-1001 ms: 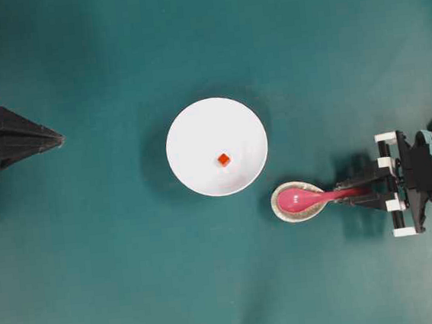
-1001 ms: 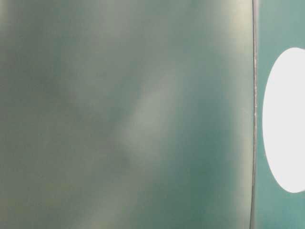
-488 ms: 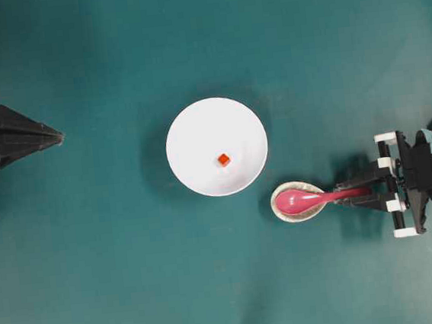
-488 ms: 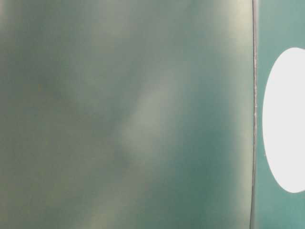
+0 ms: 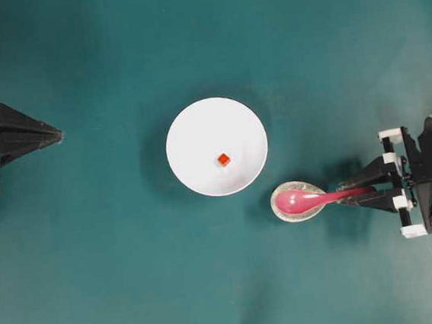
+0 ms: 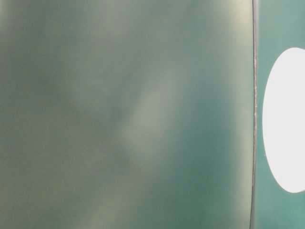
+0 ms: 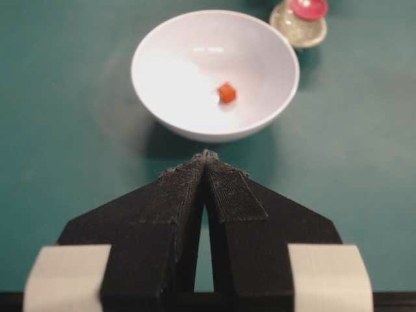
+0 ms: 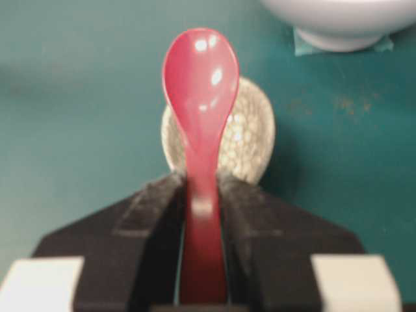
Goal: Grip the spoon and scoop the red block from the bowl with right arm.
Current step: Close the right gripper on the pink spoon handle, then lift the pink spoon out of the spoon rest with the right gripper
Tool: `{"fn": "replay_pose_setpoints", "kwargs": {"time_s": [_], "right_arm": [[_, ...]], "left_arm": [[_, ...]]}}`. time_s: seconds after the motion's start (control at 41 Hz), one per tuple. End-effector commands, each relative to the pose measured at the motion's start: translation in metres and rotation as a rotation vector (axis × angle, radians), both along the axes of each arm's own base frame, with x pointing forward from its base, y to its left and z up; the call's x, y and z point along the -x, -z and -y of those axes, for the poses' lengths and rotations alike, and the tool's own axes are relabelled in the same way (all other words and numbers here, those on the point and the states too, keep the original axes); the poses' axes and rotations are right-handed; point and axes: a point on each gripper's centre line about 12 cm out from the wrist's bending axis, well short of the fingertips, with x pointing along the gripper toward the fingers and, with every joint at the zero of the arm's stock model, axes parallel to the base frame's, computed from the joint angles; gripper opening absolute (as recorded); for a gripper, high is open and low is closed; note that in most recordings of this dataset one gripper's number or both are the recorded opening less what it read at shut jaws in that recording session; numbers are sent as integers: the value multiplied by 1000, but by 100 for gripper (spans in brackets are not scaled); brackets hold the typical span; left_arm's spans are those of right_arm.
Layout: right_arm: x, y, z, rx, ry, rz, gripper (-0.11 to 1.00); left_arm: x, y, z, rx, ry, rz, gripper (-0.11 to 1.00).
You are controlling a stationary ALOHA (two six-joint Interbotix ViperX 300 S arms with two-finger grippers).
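At the far left of the overhead view the left gripper (image 5: 54, 136) rests above the green table (image 5: 120, 278), its two black fingers pressed together into a point with nothing between them; its own wrist camera shows the same tips meeting (image 7: 207, 156), aimed toward the bowl and well short of it. In the middle of the table stands the white bowl (image 5: 190, 126), round and plain, and the red block (image 5: 223, 159) lies inside it, a little below and right of the centre of the floor, touching nothing but the bowl. The left wrist view shows the same small cube (image 7: 226, 92) sitting on the bowl's floor. Just beside the bowl, to its lower right, sits a small speckled spoon rest (image 5: 288, 213), and the pink-red spoon (image 5: 311, 198) lies with its scoop over that rest and its handle pointing right. The right gripper (image 5: 364, 192) pinches the handle: the right wrist view shows the handle (image 8: 203, 253) clamped between the two black fingers (image 8: 156, 214), the scoop standing out ahead over the rest (image 8: 250, 140). Whether the scoop touches the rest or hangs just above it cannot be told. The table-level view is a green blur with only a white oval at its right edge.
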Motion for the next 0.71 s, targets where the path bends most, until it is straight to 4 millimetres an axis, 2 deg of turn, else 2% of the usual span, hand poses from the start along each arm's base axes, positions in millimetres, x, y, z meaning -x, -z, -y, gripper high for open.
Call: {"fn": "replay_pose_setpoints", "kwargs": {"time_s": [0.0,0.415,0.683], "right_arm": [[-2,-11,2,-27,13,39,24],[-11,-37,15,4,43,54,24],[-22,-72,28,20,58,64,24]], "left_arm": [[-2,-5,-1,-5,-4,10,0],[-2,-4,-2,-4,-9,-2,0],[-1,-4,-2,-4,-9,-5,0]]}}
